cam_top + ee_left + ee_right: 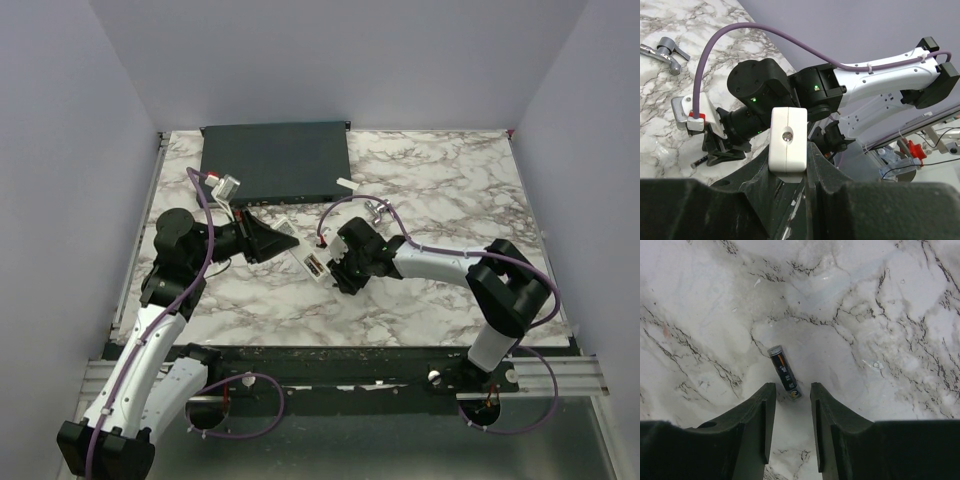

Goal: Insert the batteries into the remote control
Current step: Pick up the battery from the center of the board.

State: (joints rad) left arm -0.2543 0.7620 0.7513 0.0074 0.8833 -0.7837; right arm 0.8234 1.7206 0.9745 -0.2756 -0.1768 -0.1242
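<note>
My left gripper [283,243] is shut on one end of the white remote control [308,262], which sticks out toward the right arm. In the left wrist view the remote's end face [787,137] sits clamped between my fingers. My right gripper [792,392] is open and low over the marble. One slim dark battery [784,373] lies flat there, its near end just between my fingertips, touching neither. The right gripper [340,268] is close beside the remote's free end. A small dark cylinder [700,161] lies under the right gripper in the left wrist view.
A large flat dark-grey box [275,160] lies at the back. A small white piece [345,183] lies beside its right corner. A metal lever part [378,210] lies behind the right gripper; it also shows in the left wrist view [662,52]. Purple cables loop over both arms.
</note>
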